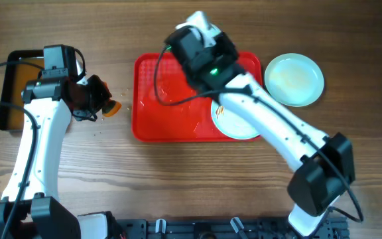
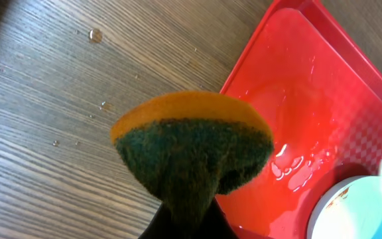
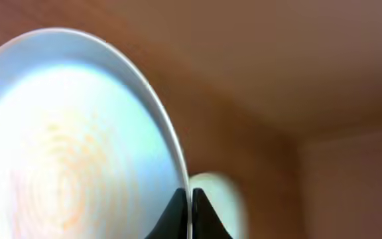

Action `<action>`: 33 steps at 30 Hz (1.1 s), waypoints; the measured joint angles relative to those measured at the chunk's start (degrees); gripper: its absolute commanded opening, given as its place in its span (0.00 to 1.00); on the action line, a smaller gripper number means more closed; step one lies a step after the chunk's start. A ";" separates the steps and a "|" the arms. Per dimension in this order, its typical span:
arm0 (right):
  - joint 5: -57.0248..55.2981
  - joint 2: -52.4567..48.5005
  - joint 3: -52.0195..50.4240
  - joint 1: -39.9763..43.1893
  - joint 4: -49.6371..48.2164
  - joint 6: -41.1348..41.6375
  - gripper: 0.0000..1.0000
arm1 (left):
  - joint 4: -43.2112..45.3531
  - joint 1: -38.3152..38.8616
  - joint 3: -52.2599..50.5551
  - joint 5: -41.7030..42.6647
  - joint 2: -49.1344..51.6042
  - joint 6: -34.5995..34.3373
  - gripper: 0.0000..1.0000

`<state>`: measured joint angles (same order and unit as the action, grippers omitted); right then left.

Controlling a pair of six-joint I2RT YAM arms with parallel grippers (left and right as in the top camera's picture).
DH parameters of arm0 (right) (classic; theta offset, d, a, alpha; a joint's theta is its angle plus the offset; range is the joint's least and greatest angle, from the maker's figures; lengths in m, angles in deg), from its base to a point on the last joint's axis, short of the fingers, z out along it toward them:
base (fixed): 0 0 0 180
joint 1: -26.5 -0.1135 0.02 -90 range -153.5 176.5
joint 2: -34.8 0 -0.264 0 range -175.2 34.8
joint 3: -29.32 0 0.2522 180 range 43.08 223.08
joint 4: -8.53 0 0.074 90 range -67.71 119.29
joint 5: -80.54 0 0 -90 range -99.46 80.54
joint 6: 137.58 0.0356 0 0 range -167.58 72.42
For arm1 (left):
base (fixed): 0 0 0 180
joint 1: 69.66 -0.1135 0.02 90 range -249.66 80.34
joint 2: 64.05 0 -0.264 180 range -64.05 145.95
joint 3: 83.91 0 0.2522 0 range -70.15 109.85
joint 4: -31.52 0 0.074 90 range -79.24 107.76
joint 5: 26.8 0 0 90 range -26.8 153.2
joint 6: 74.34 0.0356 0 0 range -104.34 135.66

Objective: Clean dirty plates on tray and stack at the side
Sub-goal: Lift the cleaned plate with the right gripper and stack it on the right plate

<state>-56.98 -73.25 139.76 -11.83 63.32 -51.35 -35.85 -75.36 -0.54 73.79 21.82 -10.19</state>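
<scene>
My left gripper [image 1: 93,98] is shut on an orange-and-green sponge [image 1: 112,108], just left of the red tray [image 1: 152,113]. In the left wrist view the sponge [image 2: 194,146] fills the middle, bent between the jaws [image 2: 188,222], beside the wet tray [image 2: 297,99]. My right gripper [image 1: 192,38] is shut on the rim of a pale plate [image 1: 201,24], held on edge above the tray's far side. In the right wrist view the plate [image 3: 65,133] shows faint orange smears, and the jaws [image 3: 191,199] pinch its rim. A dirty plate [image 1: 236,121] lies at the tray's right front corner and shows in the left wrist view [image 2: 350,212].
A pale green plate [image 1: 296,79] lies on the table right of the tray. A black tray [image 1: 5,93] stands at the far left. Crumbs and water drops [image 2: 96,34] dot the wood between the sponge and the red tray.
</scene>
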 measured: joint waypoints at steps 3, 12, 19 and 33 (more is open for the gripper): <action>23.39 0.02 -0.02 11.34 2.80 11.52 0.04 | 0.00 0.00 0.00 0.00 0.00 -0.02 0.04; 46.97 0.02 -3.19 55.25 7.76 22.29 0.04 | 0.15 0.00 0.00 0.02 0.00 0.00 0.04; 49.31 0.02 -15.37 57.99 0.94 27.54 0.72 | 0.90 0.00 0.00 0.00 0.00 -0.02 0.04; 62.84 0.02 -16.33 39.21 20.55 21.81 0.72 | 1.62 1.22 -0.02 0.02 0.00 0.00 0.04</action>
<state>5.86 -73.23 123.44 27.39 83.87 -29.54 -34.23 -74.13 -0.56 73.81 21.82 -10.19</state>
